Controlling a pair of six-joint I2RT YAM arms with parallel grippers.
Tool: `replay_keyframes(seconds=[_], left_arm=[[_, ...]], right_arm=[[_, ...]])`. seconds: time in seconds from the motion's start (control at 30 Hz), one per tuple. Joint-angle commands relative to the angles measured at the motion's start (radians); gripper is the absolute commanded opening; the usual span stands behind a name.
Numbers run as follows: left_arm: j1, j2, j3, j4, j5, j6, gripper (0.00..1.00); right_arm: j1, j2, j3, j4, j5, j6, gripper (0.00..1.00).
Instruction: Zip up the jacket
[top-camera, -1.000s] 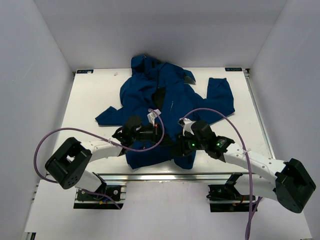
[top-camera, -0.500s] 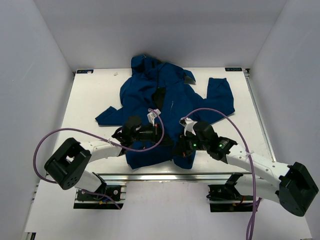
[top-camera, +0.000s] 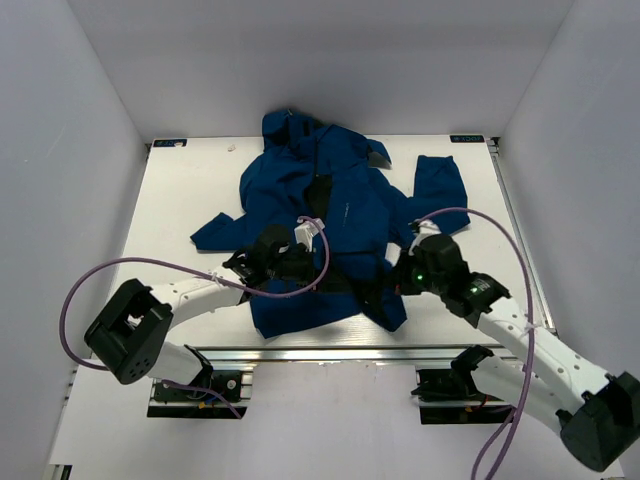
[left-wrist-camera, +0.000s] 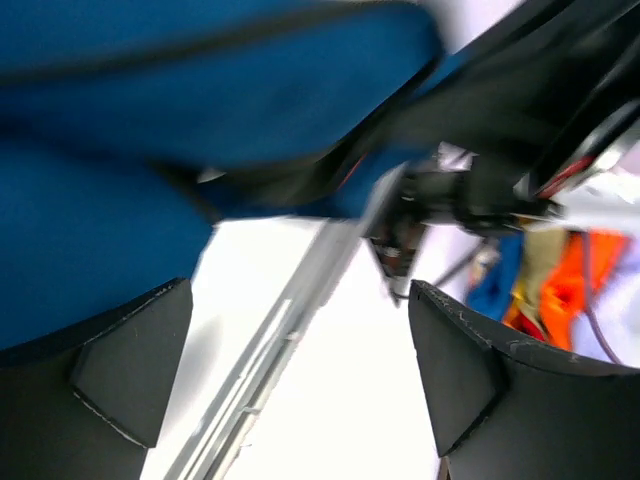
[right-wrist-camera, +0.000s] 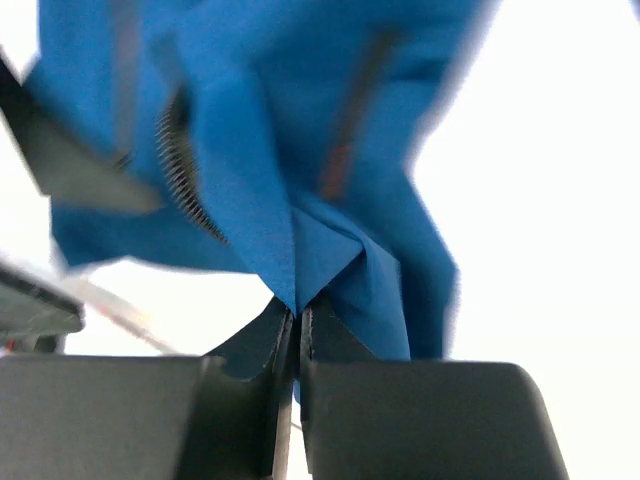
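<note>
The dark blue jacket (top-camera: 330, 210) lies spread on the white table (top-camera: 180, 200), hood at the far end. Its front is parted, with dark lining showing. My left gripper (top-camera: 322, 268) hovers over the lower left front panel. In the left wrist view this gripper (left-wrist-camera: 295, 370) stands open with nothing between its fingers, and the jacket (left-wrist-camera: 150, 130) is just beyond them. My right gripper (top-camera: 398, 283) is at the lower right hem. In the right wrist view it (right-wrist-camera: 298, 312) is shut on a fold of the jacket (right-wrist-camera: 300, 150), with the zipper teeth (right-wrist-camera: 185, 175) to the left.
An aluminium rail (top-camera: 330, 352) runs along the table's near edge, just under the jacket's hem. Purple cables (top-camera: 150, 270) loop above both arms. White walls enclose the table on the left, right and far sides.
My left gripper has opened and let go of the jacket. My right gripper closed on the hem and moved right, dragging the lower right panel outward.
</note>
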Motion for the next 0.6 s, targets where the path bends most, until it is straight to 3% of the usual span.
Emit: replay_keyframes(seconds=[0.0,0.13,0.27,0.33,0.57], left_arm=[[-0.018,-0.017,0.092,-0.332,-0.135,0.080,0.98],[-0.076,0.055,0.199,-0.499,-0.278,0.095,0.97],[-0.119,0.149,0.276,-0.550,-0.314,0.074,0.90],[-0.153,0.219,0.325,-0.642,-0.396,0.065,0.83],[-0.228,0.361,0.448,-0.720,-0.492,-0.072,0.78]], right_arm=[[-0.100,-0.029,0.067,-0.186,0.124,0.018,0.00],[-0.227,-0.024,0.087,-0.252,0.118,-0.006,0.00],[-0.243,-0.018,0.083,-0.220,0.066,-0.035,0.00],[-0.245,-0.016,0.072,-0.206,0.054,-0.038,0.00],[-0.246,0.022,0.051,-0.139,-0.031,-0.052,0.00]])
